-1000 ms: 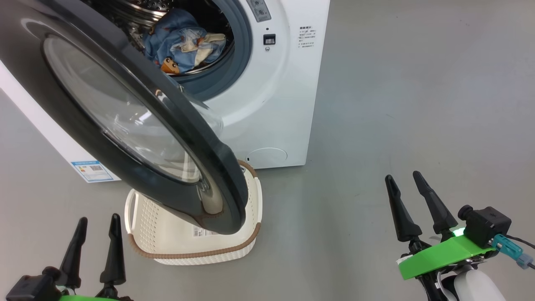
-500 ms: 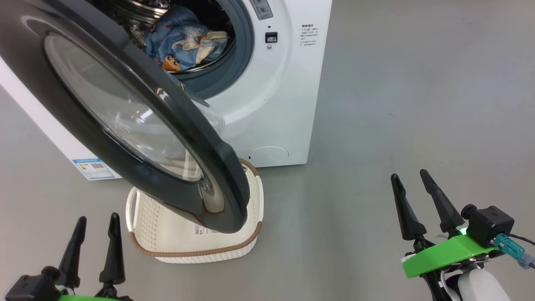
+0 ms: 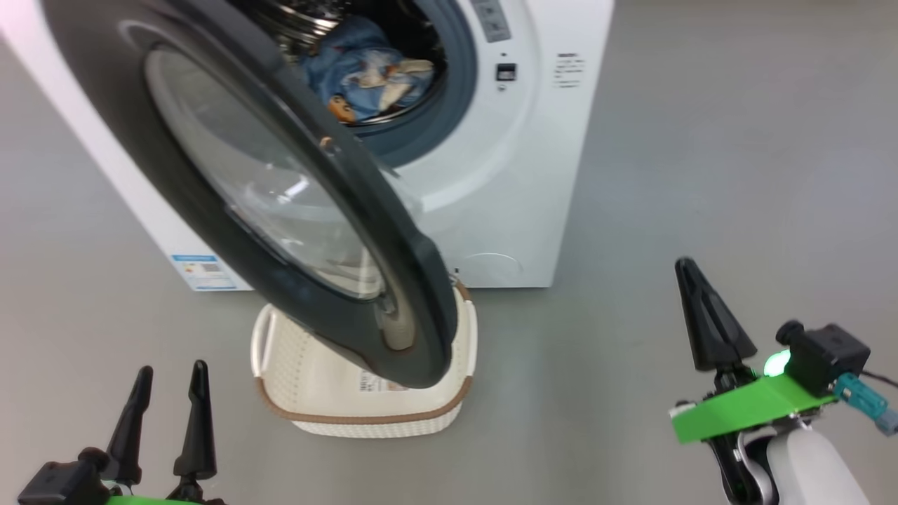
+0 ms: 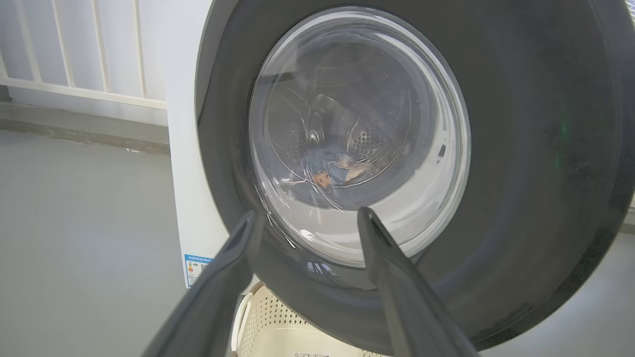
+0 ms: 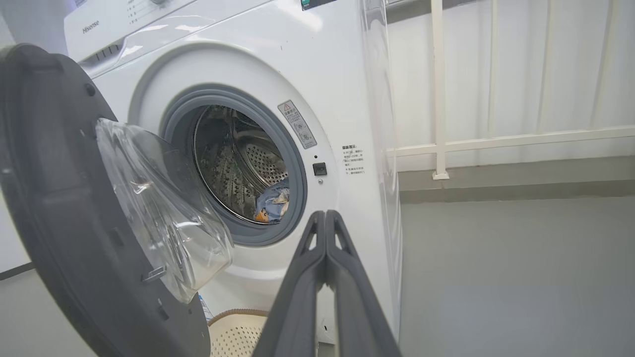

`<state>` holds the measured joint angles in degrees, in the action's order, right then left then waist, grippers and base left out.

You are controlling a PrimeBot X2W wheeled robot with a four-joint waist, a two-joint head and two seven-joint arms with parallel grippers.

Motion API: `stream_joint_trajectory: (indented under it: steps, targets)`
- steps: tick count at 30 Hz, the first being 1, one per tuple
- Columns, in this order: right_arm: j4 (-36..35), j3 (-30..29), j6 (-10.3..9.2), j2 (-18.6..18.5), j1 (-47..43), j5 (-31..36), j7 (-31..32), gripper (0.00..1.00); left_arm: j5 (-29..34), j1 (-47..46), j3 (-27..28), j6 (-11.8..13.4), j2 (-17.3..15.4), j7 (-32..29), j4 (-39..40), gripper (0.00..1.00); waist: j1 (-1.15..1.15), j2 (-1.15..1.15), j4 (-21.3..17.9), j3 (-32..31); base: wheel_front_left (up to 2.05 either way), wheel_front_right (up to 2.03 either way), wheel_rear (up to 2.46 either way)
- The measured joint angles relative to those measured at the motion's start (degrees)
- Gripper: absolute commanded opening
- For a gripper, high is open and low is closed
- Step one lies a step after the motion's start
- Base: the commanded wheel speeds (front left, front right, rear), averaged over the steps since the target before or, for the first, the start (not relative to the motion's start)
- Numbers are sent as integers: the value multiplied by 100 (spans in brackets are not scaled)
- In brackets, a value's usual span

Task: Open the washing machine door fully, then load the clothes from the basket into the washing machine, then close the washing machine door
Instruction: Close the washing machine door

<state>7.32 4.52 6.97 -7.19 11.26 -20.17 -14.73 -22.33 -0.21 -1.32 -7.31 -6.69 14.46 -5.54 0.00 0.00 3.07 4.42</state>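
Done: clothes (image 3: 365,73) in washing machine (image 3: 505,182) at 12 o'clock, basket (image 3: 379,429) emptied. Pending: shutting washing machine door (image 3: 266,182). Left gripper (image 3: 172,367) jaws apart, right gripper (image 3: 686,266) jaws together, empty.

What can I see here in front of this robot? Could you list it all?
washing machine: one, white, standing on the floor.
washing machine door: one, glossy black with a clear glass bowl, swung open above the basket.
clothes: one bundle, light blue with orange-brown print and a cream piece, inside the washing machine.
basket: one, cream-white with a brown rim, on the floor under the door's lower edge.
energy sticker: one, blue, low on the machine's side.
floor: grey.
railing: one, white, behind the machine.
left end effector: one, dark fingers apart, empty.
right end effector: one, dark fingers pressed together, empty.
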Motion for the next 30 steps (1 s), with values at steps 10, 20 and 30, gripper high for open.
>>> stream_joint_trajectory:
  steps: [10,20,30]
  targets:
    - [-695,258,0,33,259,-212,-1,0,0,112,-94,0,14,0,-62,100,0,0,561,-164,0,0,0]
    - [-1497,990,0,30,286,-766,-1,0,-1,129,-326,0,15,0,-179,100,0,0,1120,-328,0,0,0]
    - [-1388,2134,0,-407,283,-1121,-1,0,-3,130,-453,0,19,0,-236,100,0,0,1516,-440,0,0,0]
